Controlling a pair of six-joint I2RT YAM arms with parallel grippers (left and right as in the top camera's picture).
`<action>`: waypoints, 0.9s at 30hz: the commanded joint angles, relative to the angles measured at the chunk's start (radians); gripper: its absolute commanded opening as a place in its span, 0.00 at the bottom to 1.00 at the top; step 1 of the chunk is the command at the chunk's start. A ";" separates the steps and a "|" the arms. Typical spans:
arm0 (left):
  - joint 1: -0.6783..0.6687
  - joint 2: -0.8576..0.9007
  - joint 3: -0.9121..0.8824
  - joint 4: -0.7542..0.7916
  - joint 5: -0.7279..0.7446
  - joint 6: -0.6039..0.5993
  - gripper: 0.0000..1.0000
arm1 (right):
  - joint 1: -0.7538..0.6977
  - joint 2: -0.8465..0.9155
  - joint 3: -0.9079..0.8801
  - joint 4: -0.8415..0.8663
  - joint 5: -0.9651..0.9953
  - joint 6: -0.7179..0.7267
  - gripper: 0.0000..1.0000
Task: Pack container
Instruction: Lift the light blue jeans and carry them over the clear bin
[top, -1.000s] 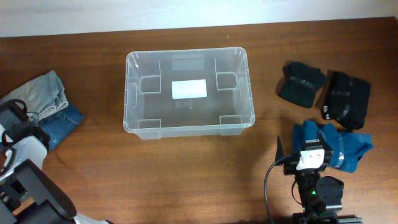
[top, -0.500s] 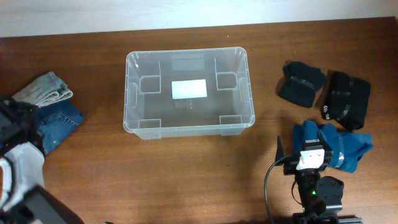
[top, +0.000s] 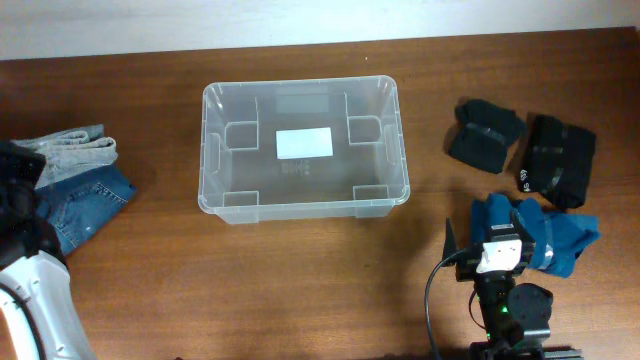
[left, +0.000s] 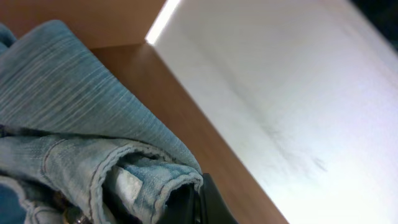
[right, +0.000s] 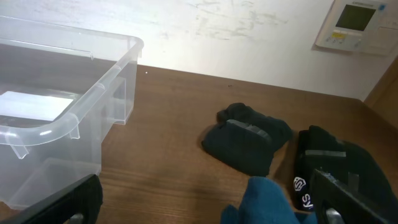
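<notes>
Dark wooden table (top: 300, 290) against a scuffed white wall (right: 249, 31) with a control panel (right: 354, 25)

The container (top: 300, 210) is showing clear, colourless plastic, with a white label (top: 303, 143) standing out on its base. The table (top: 300, 290) is showing dark reddish brown, with fine wood grain running through it. The jeans (top: 85, 190) are showing mid-blue denim, fading to pale grey-blue with a faint woven stripe at the folded edge. A smaller bundle (top: 484, 133) is lying plain black. A larger bundle (top: 560, 160) is also showing black, carrying a small white logo. A cloth (top: 568, 240) is showing deep teal blue. The wall (top: 200, 25) is looking white.
</notes>
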 joint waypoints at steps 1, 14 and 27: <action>-0.026 -0.031 0.108 0.026 0.196 0.080 0.01 | -0.008 -0.006 -0.007 -0.002 0.009 0.006 0.98; -0.140 -0.031 0.336 0.026 0.386 0.025 0.01 | -0.008 -0.006 -0.007 -0.002 0.009 0.005 0.98; -0.632 -0.031 0.412 0.019 -0.031 -0.139 0.01 | -0.008 -0.007 -0.007 -0.002 0.009 0.006 0.98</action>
